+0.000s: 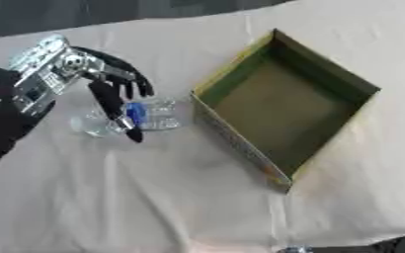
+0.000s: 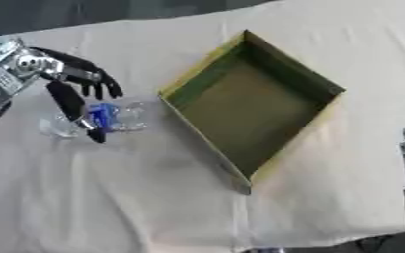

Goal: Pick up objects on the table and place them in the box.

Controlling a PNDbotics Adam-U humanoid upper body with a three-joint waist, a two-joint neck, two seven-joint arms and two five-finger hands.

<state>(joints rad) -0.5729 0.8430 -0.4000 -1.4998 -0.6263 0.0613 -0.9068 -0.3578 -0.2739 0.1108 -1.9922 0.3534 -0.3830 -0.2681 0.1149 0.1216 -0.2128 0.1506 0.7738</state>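
Where the cloth-covered table (image 1: 154, 197) runs left of the box (image 1: 284, 104), we see a clear plastic bottle (image 1: 158, 116) with a blue label lying on its side. Its long axis runs roughly left to right; which end carries the cap we cannot tell. The bottle lies just beside the box's near-left wall without touching it.

Our left hand (image 1: 102, 74) comes in from the left edge and hangs over the bottle's left part. Its fingers are spread and only slightly bent, closed on nothing. The thumb (image 1: 115, 106) reaches down across the bottle at the blue label, its tip on the bottle's near side, while the other fingers point down at the far side, so the bottle sits between thumb and fingers. Whether any of them touch it we cannot make out.

The box is open, olive inside and empty, set cornerwise on the table. Of our right arm only a sliver shows at the right edge of the right eye view; we cannot tell the state of its fingers.
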